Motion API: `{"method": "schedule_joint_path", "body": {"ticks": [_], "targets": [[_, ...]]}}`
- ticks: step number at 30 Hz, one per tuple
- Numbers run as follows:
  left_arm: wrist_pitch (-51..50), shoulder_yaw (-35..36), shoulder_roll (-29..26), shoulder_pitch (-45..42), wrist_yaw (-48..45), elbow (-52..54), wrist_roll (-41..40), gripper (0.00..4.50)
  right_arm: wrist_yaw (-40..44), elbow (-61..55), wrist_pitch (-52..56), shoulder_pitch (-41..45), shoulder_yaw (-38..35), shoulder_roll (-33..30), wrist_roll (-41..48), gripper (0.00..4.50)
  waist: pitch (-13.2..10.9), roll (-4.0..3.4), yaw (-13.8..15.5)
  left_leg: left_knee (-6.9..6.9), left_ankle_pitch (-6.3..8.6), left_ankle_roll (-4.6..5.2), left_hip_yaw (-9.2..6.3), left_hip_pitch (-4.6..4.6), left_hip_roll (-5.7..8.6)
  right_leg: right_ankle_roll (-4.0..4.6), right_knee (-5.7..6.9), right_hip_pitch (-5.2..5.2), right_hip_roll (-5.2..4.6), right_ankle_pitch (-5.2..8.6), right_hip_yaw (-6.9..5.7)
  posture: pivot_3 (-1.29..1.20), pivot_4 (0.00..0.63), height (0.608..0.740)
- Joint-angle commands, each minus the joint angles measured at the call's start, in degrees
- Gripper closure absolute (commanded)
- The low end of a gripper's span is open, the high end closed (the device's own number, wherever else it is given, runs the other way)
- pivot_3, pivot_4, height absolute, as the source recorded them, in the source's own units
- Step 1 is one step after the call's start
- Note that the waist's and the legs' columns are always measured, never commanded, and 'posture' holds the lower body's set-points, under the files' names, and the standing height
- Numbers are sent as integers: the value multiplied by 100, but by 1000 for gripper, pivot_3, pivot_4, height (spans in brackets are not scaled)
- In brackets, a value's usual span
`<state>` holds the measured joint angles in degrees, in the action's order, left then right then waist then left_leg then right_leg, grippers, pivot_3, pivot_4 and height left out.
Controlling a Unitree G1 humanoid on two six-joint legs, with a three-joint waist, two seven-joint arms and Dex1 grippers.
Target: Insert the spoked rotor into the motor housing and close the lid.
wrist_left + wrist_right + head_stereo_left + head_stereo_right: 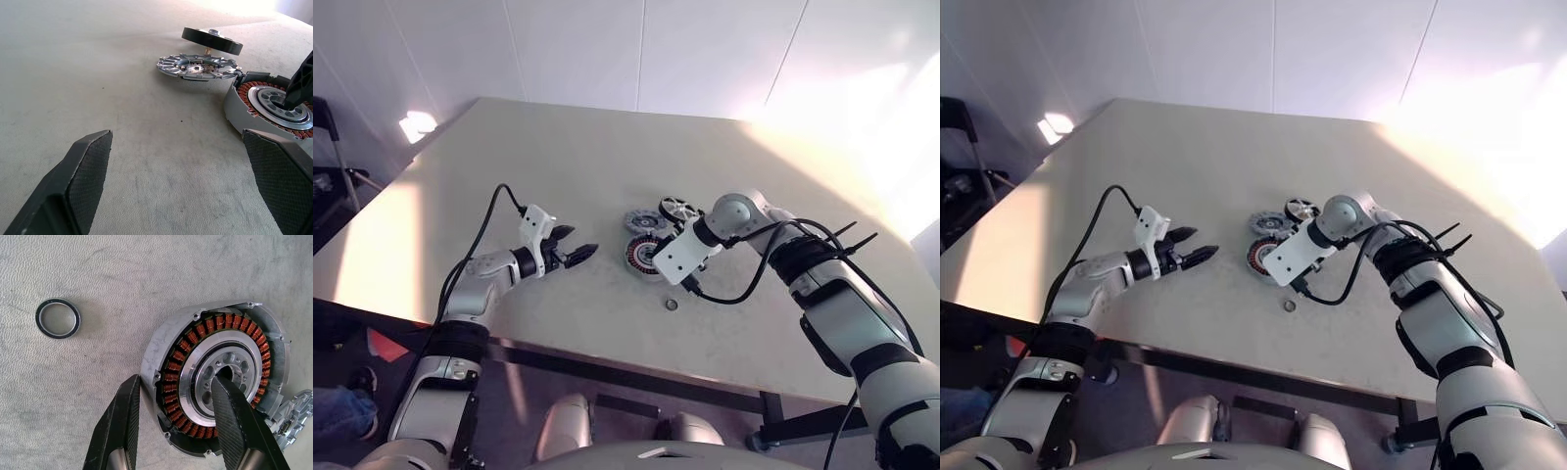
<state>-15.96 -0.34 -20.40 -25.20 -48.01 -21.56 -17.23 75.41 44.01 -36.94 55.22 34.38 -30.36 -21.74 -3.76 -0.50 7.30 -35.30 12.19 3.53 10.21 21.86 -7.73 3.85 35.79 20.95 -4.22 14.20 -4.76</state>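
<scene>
Head views, table [607, 166]: one pale tabletop carrying three small parts in a cluster near its middle, and a small ring apart in front
Head views, motor housing [642, 256]: one, lying flat, copper-red windings showing, partly hidden by the right arm's white wrist block
Head views, lid [642, 221]: one grey ribbed disc, just behind the motor housing and touching or nearly touching it
Head views, spoked rotor [677, 209]: one dark-rimmed wheel with silvery spokes, just beside the lid on its right
Head views, small ring [672, 305]: one, lying alone near the table's front edge, apart from the cluster
Head views, left gripper [576, 245]: two black fingers spread apart, empty, pointing toward the motor housing from the left with bare table between
Head views, right gripper: bent down over the motor housing; its fingers are covered by the wrist block here
Left wrist view, count: three parts, lid [198, 66], spoked rotor [212, 40] beyond it and motor housing [269, 105] to the side
Left wrist view, spoked rotor: sits raised on a short stub, higher than the lid
Left wrist view, left fingers [83, 181]: two dark pads wide apart, nothing between them but table
Left wrist view, other arm: one black finger of the right gripper dips into the motor housing's silvery centre
Right wrist view, count: one motor housing [161, 352], one small ring [57, 318], and an edge of the lid [296, 423]
Right wrist view, right gripper [181, 389]: half spread; one finger stands outside the grey wall, the other in the central bore, straddling wall and windings; whether they press on it I cannot tell
</scene>
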Motion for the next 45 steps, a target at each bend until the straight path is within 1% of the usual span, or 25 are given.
{"method": "schedule_joint_path", "body": {"ticks": [1, 8, 16, 18, 21, 22, 26, 28, 30, 34, 37, 40, 42, 45], "targets": [[101, 33, -10, -95, -37, 98, 10, 0, 321, 103, 42, -132, 68, -368, -123, 2466, 0, 0, 8, 0, 0, 0, 0, 0, 0, 0, -1, 0, 0, 0, 0, 0, 0, 740], [97, 41, -11, -78, -33, 98, 12, 0, 445, -17, 39, -286, 110, -593, -114, 2466, 0, 0, 39, 0, 2, 4, 0, 1, 1, 0, -4, -3, -1, 0, 0, 0, 0, 740], [102, 39, 3, -96, -36, 68, 25, 0, 489, -41, 170, -286, 92, -658, -133, 2466, 0, 0, 45, -1, 3, 5, 0, -5, 2, 0, -6, -10, -2, 0, 0, 0, 0, 740], [102, 38, 9, -104, -35, 61, 31, 0, 534, -47, 250, -291, 64, -643, -83, 1724, 1, 0, 46, 0, 3, 5, 0, -6, 2, 0, -6, -11, -2, 0, 0, 0, 0, 740], [90, 38, 17, -89, -20, 86, 37, 0, 485, -280, 288, -381, -103, -610, 137, 807, 1, 1, 44, -1, 3, 6, 0, -8, 2, 0, -8, -15, -2, 0, 0, 0, 0, 740], [77, 44, 18, -70, -8, 109, 32, 0, 540, -472, 411, -442, -214, -613, 321, 807, 1, 1, 43, -1, 3, 6, 0, -10, 2, 0, -8, -17, -2, 0, 0, 0, 0, 740], [23, 61, 8, 60, 18, 252, 11, 0, 795, -1502, 1292, -744, -712, -730, 1084, 807, 0, 0, 11, 0, 3, 6, 0, -7, 0, -1, -7, -10, -2, 0, 0, 0, 0, 740], [-25, 68, 4, 144, 32, 347, -11, 0, 727, -1954, 1681, -911, -982, -867, 1329, 807, 0, 1, 1, 1, 2, 8, 0, 10, -2, -1, -4, 11, -1, 0, 0, 0, 0, 740], [-103, 68, 2, 265, 37, 475, -41, 0, 582, -2745, 2388, -1235, -1488, -1100, 1788, 807, -1, 1, -10, 1, -7, 23, 1, 19, -3, -2, -4, 21, -1, 0, 0, 0, 0, 740], [-203, 22, 19, 344, -4, 576, -47, 0, 230, -3906, 3901, -1811, -2280, -1332, 2497, 807, -1, 1, -18, 12, -8, 24, 2, 14, -5, -3, -8, 23, 0, 1, 0, 0, 0, 740], [-265, -6, 58, 254, -64, 552, -67, 0, 16, -4542, 4932, -2472, -2756, -1486, 2988, 807, -1, 1, -7, 19, -1, 2, 2, -3, -6, -4, -8, 12, 1, 1, 0, 0, 0, 740], [-297, -59, 84, 127, -141, 458, -42, 0, -122, -5383, 5925, -3463, -3198, -1524, 3766, 807, -1, 1, 36, 22, 0, 0, 3, -20, -5, -7, -20, -10, 1, 3, 0, 0, 0, 740], [-299, -110, 93, 53, -199, 368, -4, 0, -320, -5886, 6524, -3945, -3377, -1420, 4251, 807, -1, -1, 31, 27, 0, 0, 3, -21, -5, -8, -29, -14, 1, 3, 0, 0, 0, 740], [-332, -158, 112, -17, -251, 330, 9, 0, -651, -6269, 6918, -4253, -3326, -1274, 4483, 807, -1, -5, -16, 29, -1, -2, 3, -20, -5, -10, -27, -6, 1, 2, 1, 0, 0, 740]]}}
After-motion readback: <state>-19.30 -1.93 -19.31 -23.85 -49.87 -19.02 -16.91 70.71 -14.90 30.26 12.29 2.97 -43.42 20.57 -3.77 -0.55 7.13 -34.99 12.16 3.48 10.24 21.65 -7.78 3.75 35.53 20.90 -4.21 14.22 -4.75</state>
